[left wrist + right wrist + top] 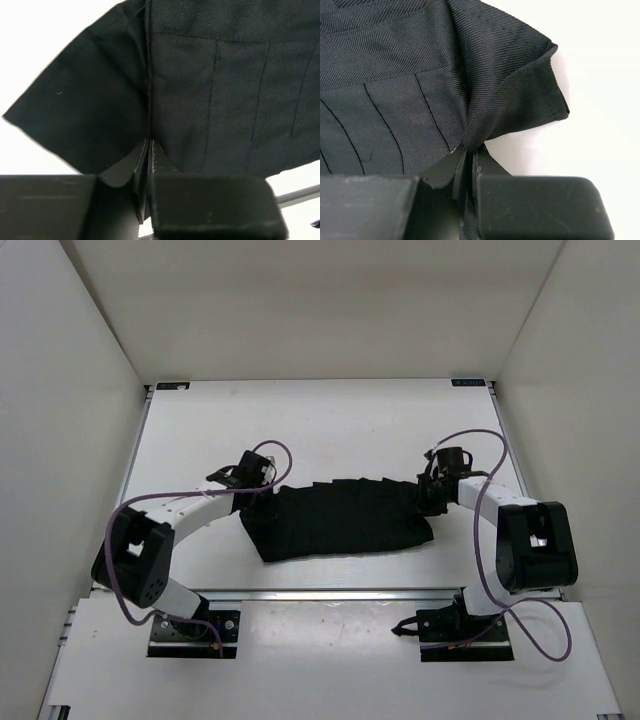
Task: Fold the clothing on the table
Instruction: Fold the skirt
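The clothing (340, 520), a black pleated skirt, lies as a wide band across the middle of the white table (320, 425). At its left end my left gripper (252, 498) sits low against the fabric. In the left wrist view that gripper (150, 142) has its jaws almost together on a seam of the skirt (215, 100). At the skirt's right end is my right gripper (430, 498). Its wrist view shows this gripper (471, 148) shut on a bunched edge of the skirt (395, 75), with cloth hanging between the fingers and a corner flap lifted off the table (600, 75).
White walls (70, 390) close in the table on the left, back and right. A metal rail (330, 594) runs along the near edge, just in front of the arm bases (195, 632). Purple cables (485, 540) loop beside both arms.
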